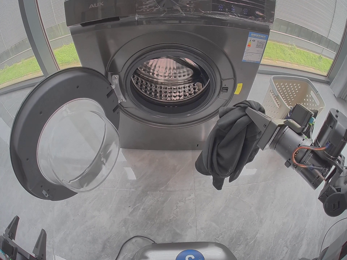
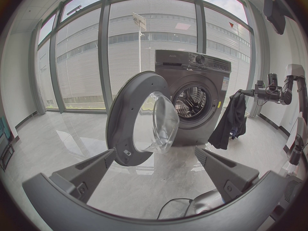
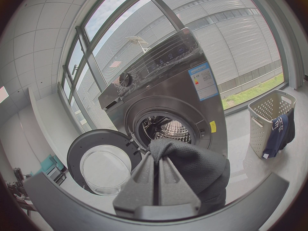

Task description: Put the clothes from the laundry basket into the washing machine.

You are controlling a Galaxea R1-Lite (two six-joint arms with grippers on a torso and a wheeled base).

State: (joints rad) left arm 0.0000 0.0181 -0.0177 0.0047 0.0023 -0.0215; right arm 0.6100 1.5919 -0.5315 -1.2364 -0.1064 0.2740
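Right claw (image 1: 250,112) holds a dark grey garment (image 1: 227,145) in the air before the open washing machine (image 1: 159,138).

The claw's fingers are pressed together on the garment's top fold. The rest of the cloth hangs below the fingertips, clear of the floor, just right of and below the machine's round opening. Inside, the drum (image 1: 168,78) shows bare metal. The door (image 1: 61,134) stands swung wide to the left. The laundry basket (image 1: 289,94) sits on the floor right of the machine, behind the right arm, with a blue garment (image 3: 277,135) draped over its rim. The left claw (image 2: 154,151) is spread wide, low at the left, holding nothing.
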